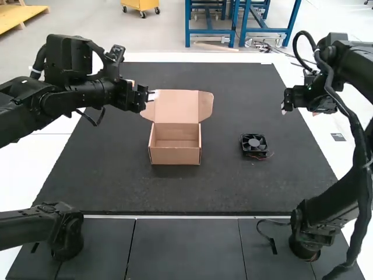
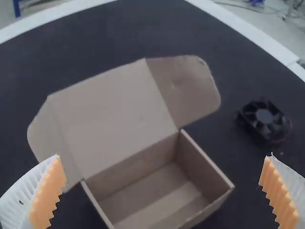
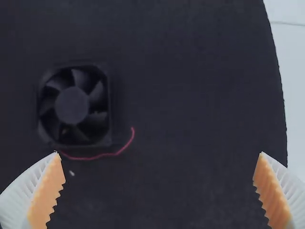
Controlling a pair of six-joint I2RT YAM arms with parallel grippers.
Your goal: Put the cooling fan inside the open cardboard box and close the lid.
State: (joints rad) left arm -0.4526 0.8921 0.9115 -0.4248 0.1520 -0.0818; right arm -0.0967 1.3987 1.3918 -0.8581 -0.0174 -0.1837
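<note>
Though both arms stand at the near edge, nothing sits closest to them but a bare stretch of the black mat [image 1: 105, 175]; a little farther out the cardboard box [image 1: 175, 143] stands upright near the mat's middle, its mouth facing up and its long axis running left to right across the table; the inside is bare cardboard. Level with the box and off to its right, apart from it, the cooling fan [image 1: 254, 143] lies flat on the mat with its blades facing up; it is square, so no side reads as longer; a thin red wire [image 3: 102, 151] trails from one edge. Behind the box the lid [image 1: 178, 106] lies folded back toward the far side, its side tabs spread out. Farther again, the left arm reaches in from the left with its forearm nearly level; the left gripper [image 1: 147, 95] hangs at the lid's far left corner, angled down over the box, its fingers [image 2: 45, 195] spread wide and holding nothing. At the right, the right arm is bent high; the right gripper [image 1: 287, 107] hangs over the mat beyond the fan, its fingers [image 3: 45, 193] also spread wide and empty.
</note>
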